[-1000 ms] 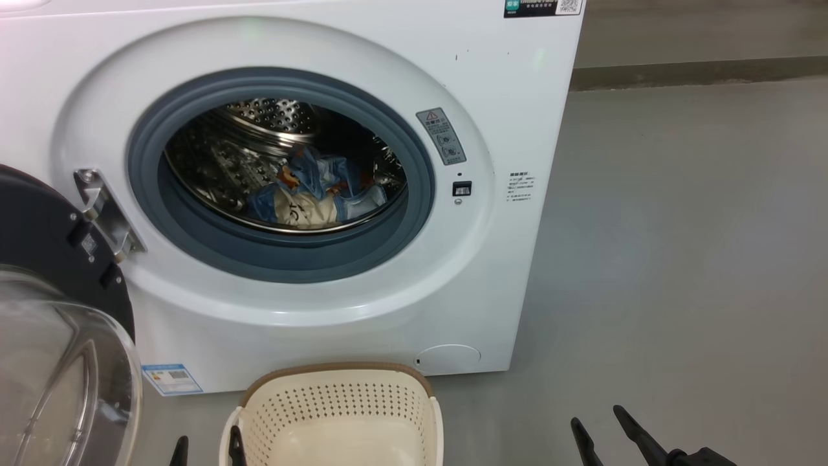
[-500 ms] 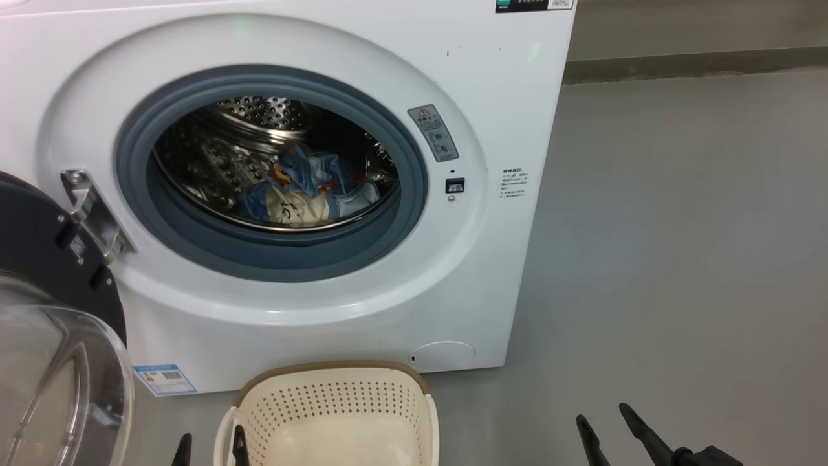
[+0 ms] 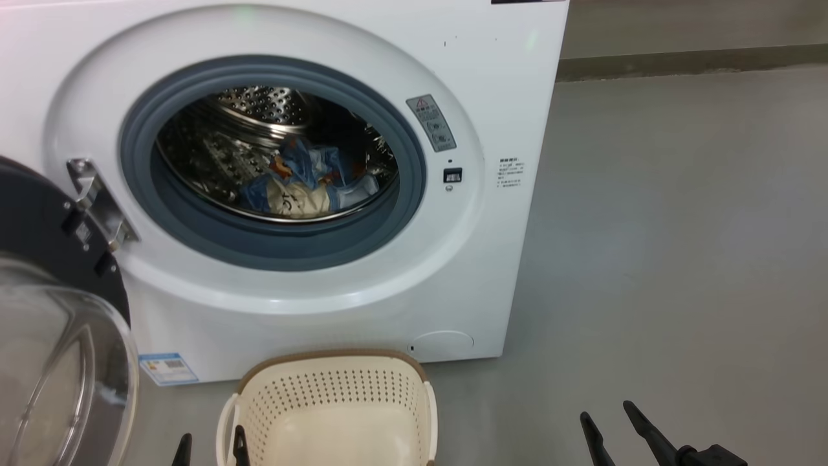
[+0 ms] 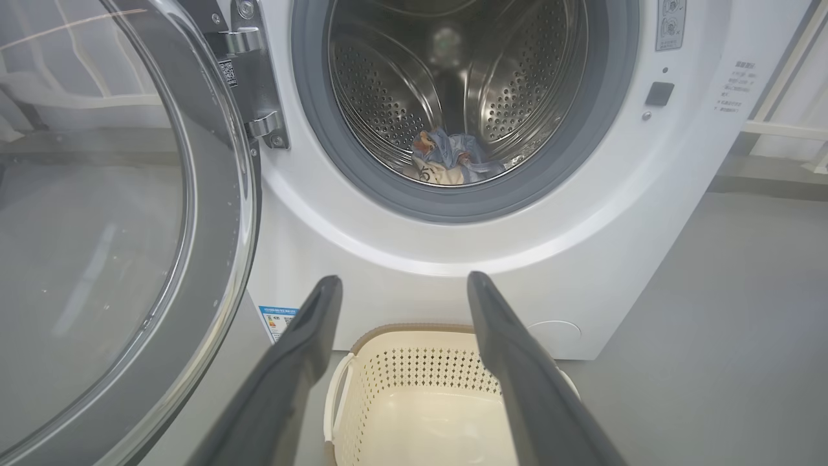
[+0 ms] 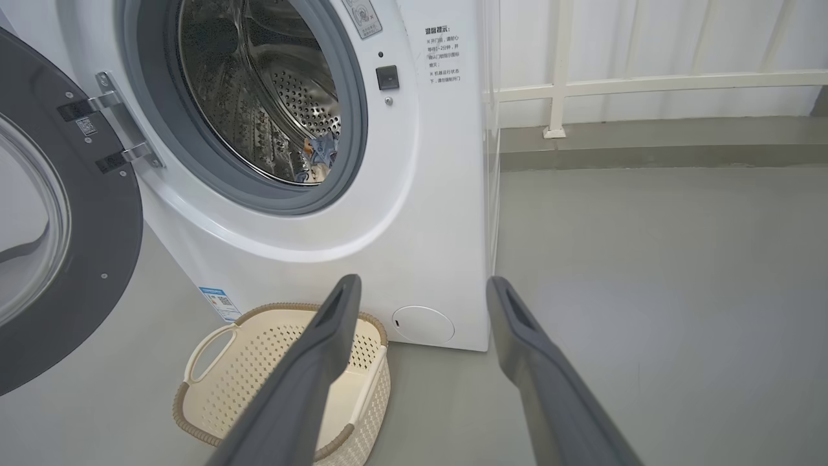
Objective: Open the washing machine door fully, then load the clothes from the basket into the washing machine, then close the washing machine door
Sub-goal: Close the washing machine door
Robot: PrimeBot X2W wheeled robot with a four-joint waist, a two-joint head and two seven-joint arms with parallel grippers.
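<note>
From the head, the clothes (image 3: 304, 188) lie far inside the washing machine (image 3: 504, 77). The near basket (image 3: 336, 391) looks empty, and the washing machine door (image 3: 32, 213) hangs wide open on the left. The left wrist shows the left gripper (image 4: 402, 279) spread wide, holding nothing. The right wrist shows the right gripper (image 5: 422, 281) the same. Only shutting the door seems left.

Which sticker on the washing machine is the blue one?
The small sticker at the bottom, near the open door; the upper sticker is grey.

Left jaws and right jaws both spread apart, empty.
</note>
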